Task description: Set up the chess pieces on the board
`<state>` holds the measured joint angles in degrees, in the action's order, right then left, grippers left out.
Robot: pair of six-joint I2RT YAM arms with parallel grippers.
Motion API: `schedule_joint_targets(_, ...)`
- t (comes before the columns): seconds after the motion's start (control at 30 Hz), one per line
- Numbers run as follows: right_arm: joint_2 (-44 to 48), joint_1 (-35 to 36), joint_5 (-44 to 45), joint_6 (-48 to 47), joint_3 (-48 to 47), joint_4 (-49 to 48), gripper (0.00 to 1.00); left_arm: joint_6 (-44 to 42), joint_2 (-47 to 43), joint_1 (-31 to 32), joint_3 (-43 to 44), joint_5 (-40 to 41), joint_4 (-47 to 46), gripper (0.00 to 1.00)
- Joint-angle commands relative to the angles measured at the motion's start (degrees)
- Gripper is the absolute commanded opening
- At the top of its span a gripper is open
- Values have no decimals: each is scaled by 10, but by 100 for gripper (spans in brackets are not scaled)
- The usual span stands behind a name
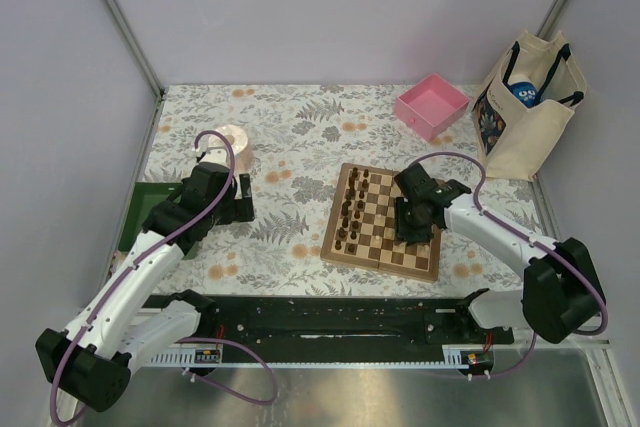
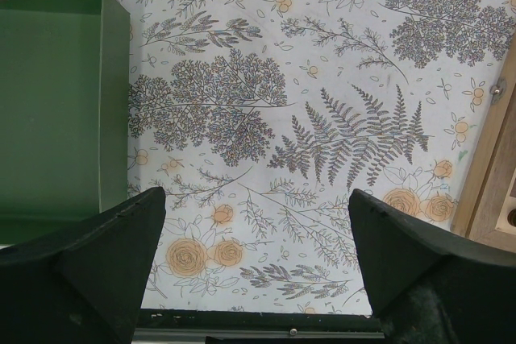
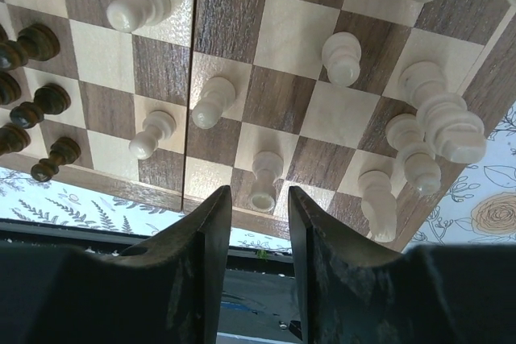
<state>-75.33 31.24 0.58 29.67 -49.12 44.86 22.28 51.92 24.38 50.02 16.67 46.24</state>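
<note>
Where the board lies: the board (image 1: 385, 265) sits flat on the floral tablecloth (image 2: 322, 78), right of centre, with the right arm reaching over its near right part.
Chess pieces: dark pieces (image 1: 350, 212) stand in ranks along the board's left side. In the right wrist view, pale pieces (image 3: 435, 118) are scattered loosely over the squares at the other side.
Right gripper: the right gripper (image 3: 259, 192) hangs low over the board edge. Its jaws are parted only narrowly, with a pale rook (image 3: 264, 168) standing in the mouth of the gap. Daylight shows on both sides of the rook, so nothing looks pinched yet.
Left gripper: the left gripper (image 2: 258, 192) hovers over bare cloth with its jaws spread wide and empty. A green tray (image 2: 56, 102) lies to one side and the board's corner just shows at the other.
Step in hand, as judged: taking hold of that rook to carry it to its home square.
Doing it well: keep the rook centred between the fingers. Close gently around the stem below the head, lift straight up, and stay clear of the neighbouring pale pieces.
Risk: closing off-centre would probably tip so small a piece.
</note>
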Motion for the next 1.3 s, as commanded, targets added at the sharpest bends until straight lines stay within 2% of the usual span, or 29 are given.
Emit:
schedule_joint_targets(0.0,-10,7,8,5,6,-14,42,-4,-6,-2,5,-4,-21,99)
schedule_joint_targets(0.1,-9,7,7,8,11,-15,41,-4,-7,-2,5,-5,-21,99)
schedule_joint_targets(0.33,11,6,-1,11,15,-11,21,-4,-8,-2,5,-5,-21,99)
schedule_joint_targets(0.57,126,7,-27,48,38,26,19,-4,-8,-2,5,-8,-21,99)
schedule_joint_targets(0.77,199,7,42,111,65,120,17,-4,-12,-2,7,-11,-21,99)
schedule_joint_targets(1.0,222,7,65,142,100,119,17,-3,-14,-2,5,-15,-21,99)
schedule_joint_targets(1.27,186,7,93,123,83,96,17,-3,-14,-2,4,-16,-22,99)
